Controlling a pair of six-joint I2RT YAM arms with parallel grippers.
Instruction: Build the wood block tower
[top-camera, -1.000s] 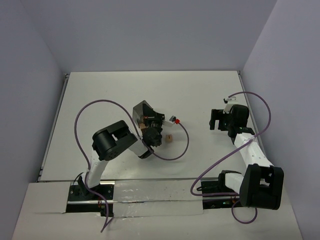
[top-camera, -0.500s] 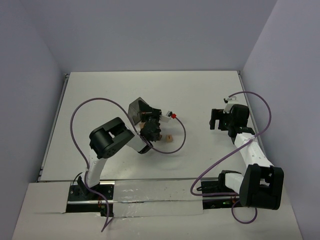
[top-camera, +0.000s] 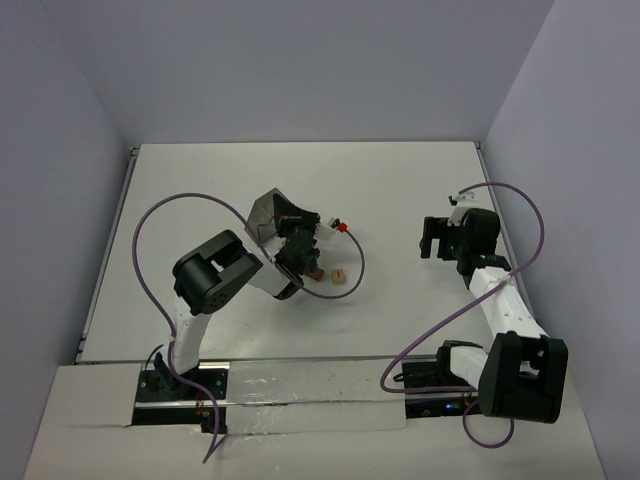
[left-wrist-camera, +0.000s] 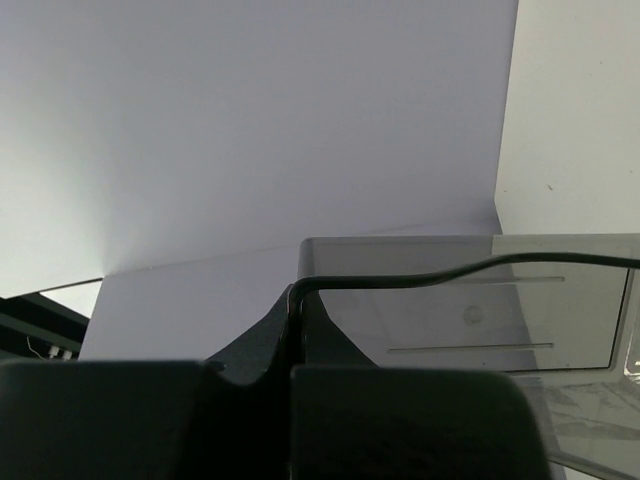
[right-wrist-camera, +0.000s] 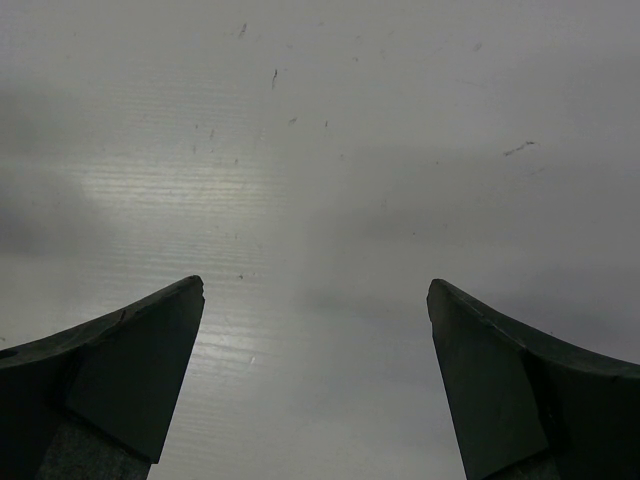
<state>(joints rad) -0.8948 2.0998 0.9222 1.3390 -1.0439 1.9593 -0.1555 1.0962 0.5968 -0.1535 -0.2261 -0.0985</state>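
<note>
Swings left over the last second, baring a reddish-brown piece just left of a tan block at mid-table, both unstacked. Just beyond, grips the rim of the tilted grey container in a left gripper pinched fully shut; park it well left, lower it flat, then release, sparing the blocks any nudge. Farther right, holds the right gripper spread wide and empty above the table.

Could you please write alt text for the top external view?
Left arm, jaws shut, holds a tilted grey container near the middle of a white table, with a tan wood block beside it. Right arm rests apart at the right, jaws open.
</note>
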